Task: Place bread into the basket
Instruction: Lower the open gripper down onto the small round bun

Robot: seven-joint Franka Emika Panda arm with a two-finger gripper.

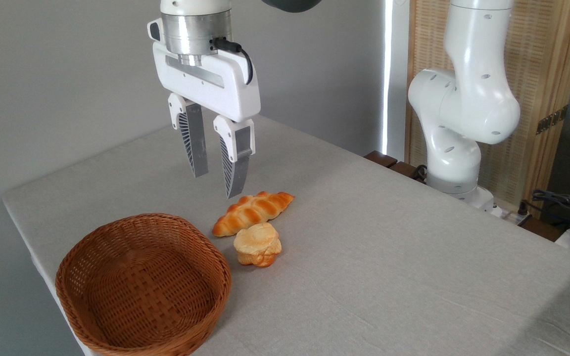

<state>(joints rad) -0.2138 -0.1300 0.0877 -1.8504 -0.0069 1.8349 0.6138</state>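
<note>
**Claw hangs open above two bread pieces beside a wicker basket**

The bread (258, 244), a small chunky bun with a lumpy, puffed pale-golden top and a darker orange base, sits on the worktop (389, 257), just right of the basket (142, 287) and outside it. The basket is oval, woven of brown wicker with low sides and an open-weave floor. Behind the bun, apparently touching it, though the angle leaves that unsure, lies a braided loaf (253, 211), glossy orange-brown with pointed ends. A pale grey cloth of fine, linen-like weave covers the worktop.

The claw (216, 184) points straight down, well above the cloth, its tips over the loaf's far side. Its two ribbed grey fingers (193, 141) taper to thin tips; they stand apart and hold nothing. The arm's white, rounded base segments (463, 109) rise at the worktop's far right edge.
</note>
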